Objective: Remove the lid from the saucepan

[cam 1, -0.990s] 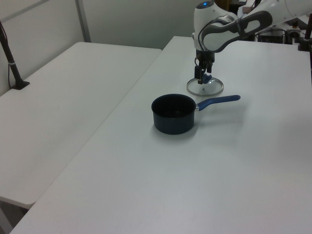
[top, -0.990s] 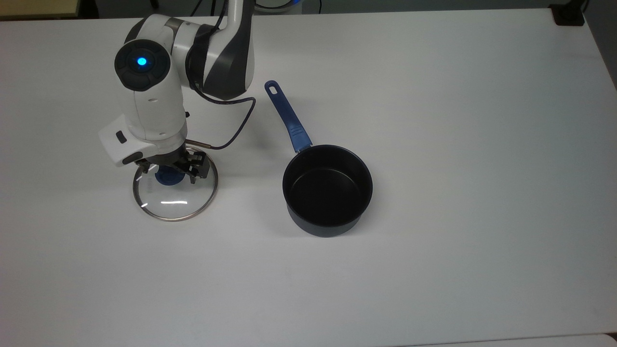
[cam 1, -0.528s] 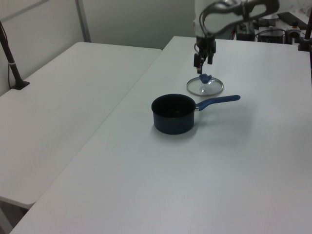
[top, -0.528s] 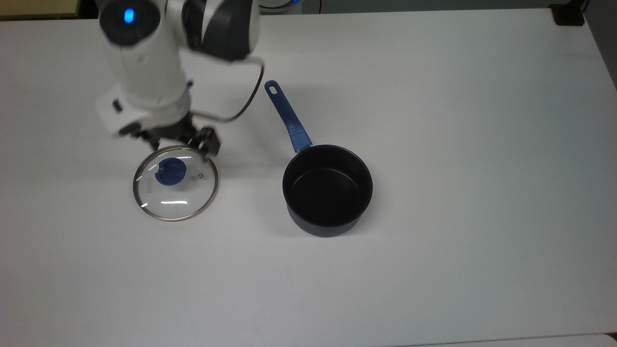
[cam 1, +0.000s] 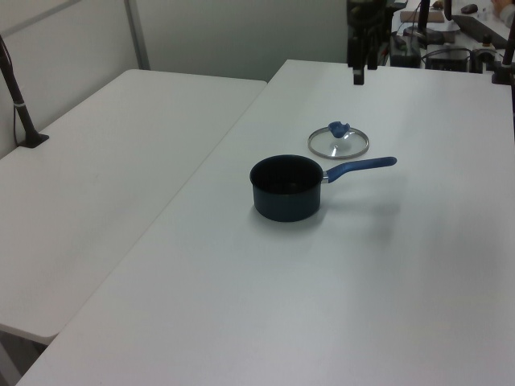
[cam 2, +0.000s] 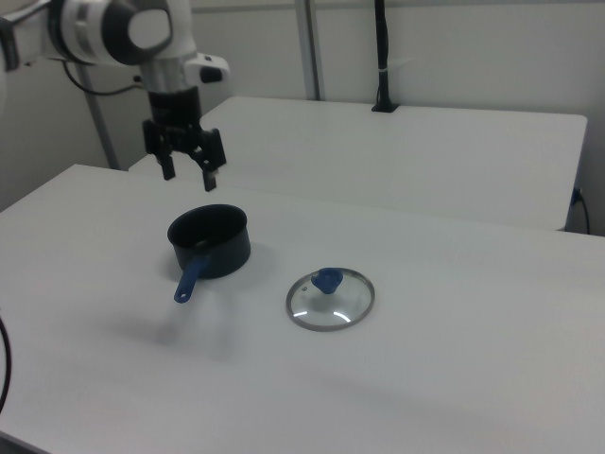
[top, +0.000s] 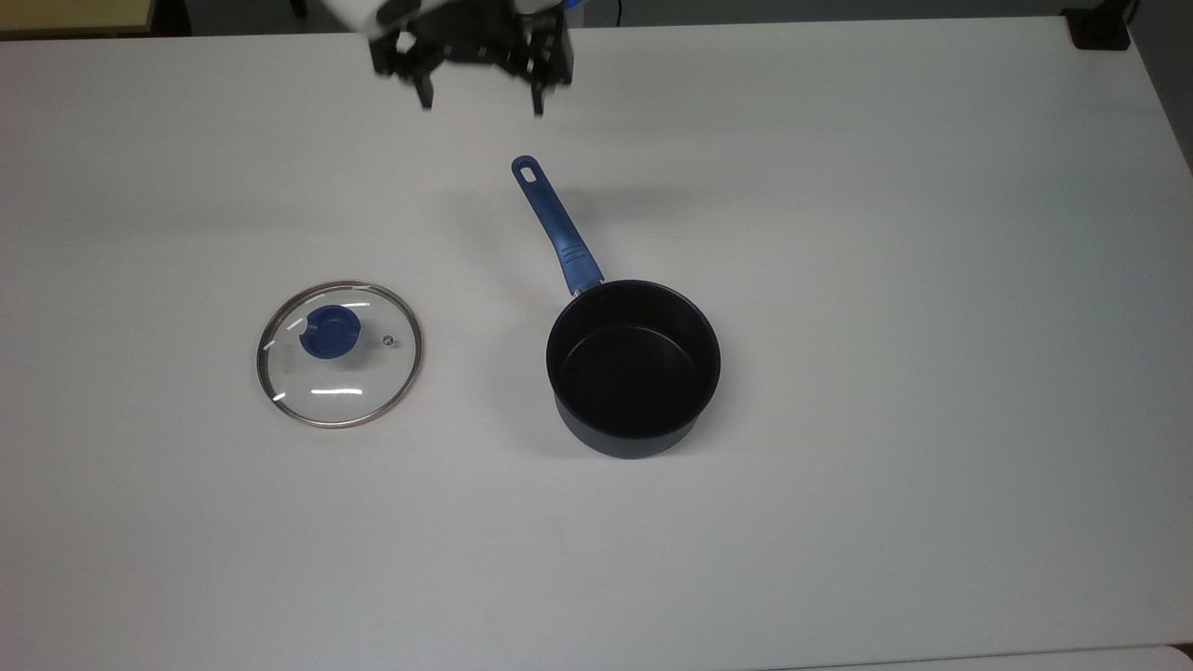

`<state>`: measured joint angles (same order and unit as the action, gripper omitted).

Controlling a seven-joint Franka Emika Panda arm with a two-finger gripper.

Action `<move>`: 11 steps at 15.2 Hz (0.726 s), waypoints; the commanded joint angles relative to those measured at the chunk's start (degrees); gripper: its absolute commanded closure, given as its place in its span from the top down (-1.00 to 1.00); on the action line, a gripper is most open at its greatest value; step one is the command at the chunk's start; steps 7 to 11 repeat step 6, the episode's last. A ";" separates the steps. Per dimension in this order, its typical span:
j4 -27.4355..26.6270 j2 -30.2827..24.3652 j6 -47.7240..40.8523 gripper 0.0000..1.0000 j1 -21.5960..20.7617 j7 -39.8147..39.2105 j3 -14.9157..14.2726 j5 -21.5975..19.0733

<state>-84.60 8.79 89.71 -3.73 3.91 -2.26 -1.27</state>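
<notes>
lid [top: 339,354] flat on table [top: 885,280], lettering unreadable | saucepan [top: 634,368] uncovered | gripper [top: 477,101] raised, fingers spread, empty

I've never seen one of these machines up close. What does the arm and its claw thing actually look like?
In the right view, the arm is glossy white with rounded shells and dark grey joint sections. A thin dark cable trails beside it. The tool is black, with two short fingers hanging from a blocky black body under a white wrist.

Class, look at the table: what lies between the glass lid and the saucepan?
Nothing. In the top view, only bare white table separates the lid from the saucepan; they sit apart, not touching.
</notes>
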 commanded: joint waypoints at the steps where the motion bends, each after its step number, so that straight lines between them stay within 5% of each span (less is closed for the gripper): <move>1: -4.69 -5.89 -0.41 1.00 -0.14 0.40 0.41 0.13; 11: -4.26 -6.25 -0.59 1.00 0.04 0.22 -0.37 0.48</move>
